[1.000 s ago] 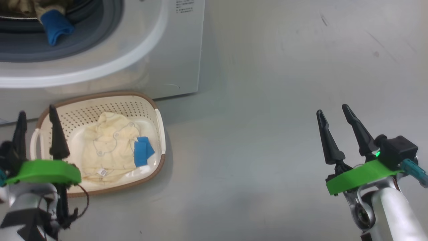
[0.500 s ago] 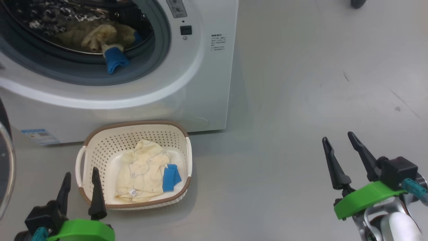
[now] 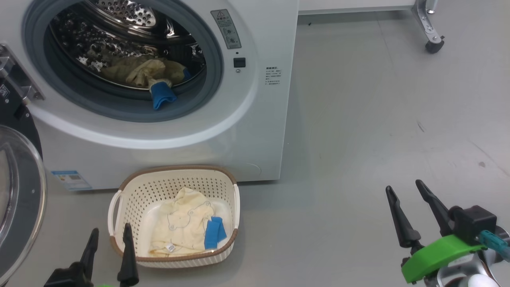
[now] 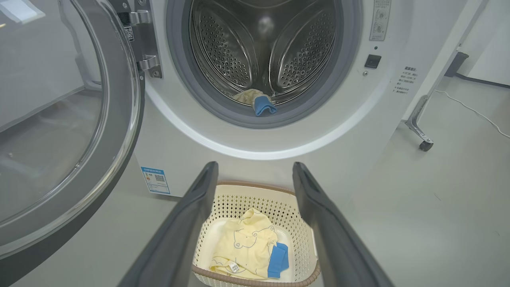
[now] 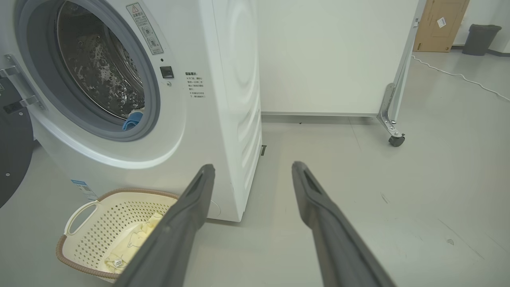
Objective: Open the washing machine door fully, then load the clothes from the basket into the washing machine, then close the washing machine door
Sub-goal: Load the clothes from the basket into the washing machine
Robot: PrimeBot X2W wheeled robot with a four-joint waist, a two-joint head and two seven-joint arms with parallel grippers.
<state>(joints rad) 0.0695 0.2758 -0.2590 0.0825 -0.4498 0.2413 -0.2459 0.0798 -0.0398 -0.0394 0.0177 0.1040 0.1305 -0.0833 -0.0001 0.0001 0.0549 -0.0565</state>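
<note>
The white washing machine (image 3: 255,119) stands with its round black-rimmed door (image 3: 20,199) swung wide open to the left. Pale yellow clothes (image 3: 139,71) lie in the steel drum, and a blue piece (image 3: 161,95) hangs over the grey gasket. On the floor in front sits the cream basket (image 3: 175,175), holding a yellow bear-print garment (image 3: 181,229) and a blue cloth (image 3: 214,233). My left gripper (image 3: 111,228) is open and empty at the basket's near left corner. Out over bare floor to the right, my right gripper (image 3: 403,185) is also open and empty. The left wrist view looks between its fingers (image 4: 255,164) at the basket (image 4: 239,201).
A white panel (image 5: 330,59) on a castor frame (image 3: 433,46) stands behind and right of the machine. A cable (image 5: 458,75) runs over the grey floor toward a dark bin (image 5: 480,38). Open floor lies right of the basket.
The head camera has tilted up, so the drum and open door now show. My left gripper has drawn back from beside the basket's left handle to its near corner. Both grippers stay open.
</note>
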